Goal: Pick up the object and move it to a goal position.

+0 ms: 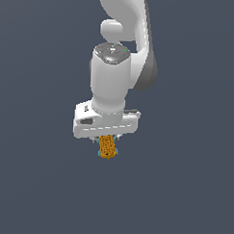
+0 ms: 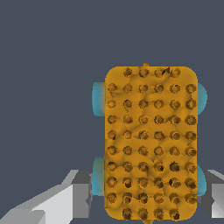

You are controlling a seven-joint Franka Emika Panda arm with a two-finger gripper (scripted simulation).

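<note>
Flat slate-grey backdrop all around; I see no goal dot. My pincer (image 1: 107,140) is clamped on the object (image 1: 107,147), which hangs between the fingers (image 2: 65,197) below the hand, gripped across its narrow width so it carries steadily.

The arm (image 1: 122,51) runs off the top of the exterior view, so its upper links and base cannot be seen. Under the hand, the gripper (image 1: 107,139) has its fingers almost wholly covered by the hand's body and by the orange block (image 1: 107,147); only slivers show, too small to tell how they stand. The block's upper end is tucked behind the hand as well. In the wrist view the block's studded body is all inside the picture, and the grey fingers (image 2: 65,199) run off the edge, their tips in view.
</note>
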